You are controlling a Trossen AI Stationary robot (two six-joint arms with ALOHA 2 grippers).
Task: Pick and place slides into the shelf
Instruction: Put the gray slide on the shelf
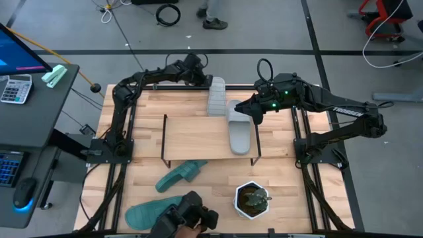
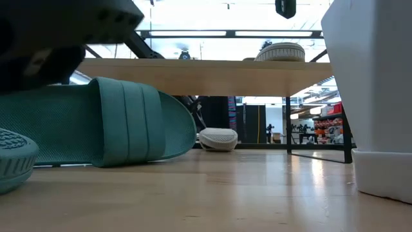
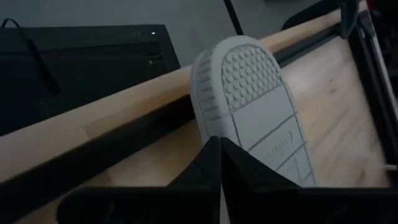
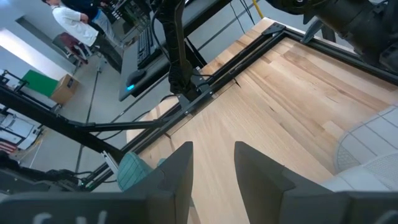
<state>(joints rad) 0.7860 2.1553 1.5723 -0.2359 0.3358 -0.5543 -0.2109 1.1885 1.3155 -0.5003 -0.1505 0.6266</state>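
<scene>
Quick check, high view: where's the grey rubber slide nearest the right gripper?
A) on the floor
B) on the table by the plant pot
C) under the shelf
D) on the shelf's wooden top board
D: the light grey rubber slide lies on the light wooden top board of the low wire-legged shelf, just in front of the right gripper.

Left gripper (image 3: pixel 219 163) reaches to the far edge, jaws pressed together. Right gripper (image 4: pixel 211 165) hovers nearby, jaws parted.
</scene>
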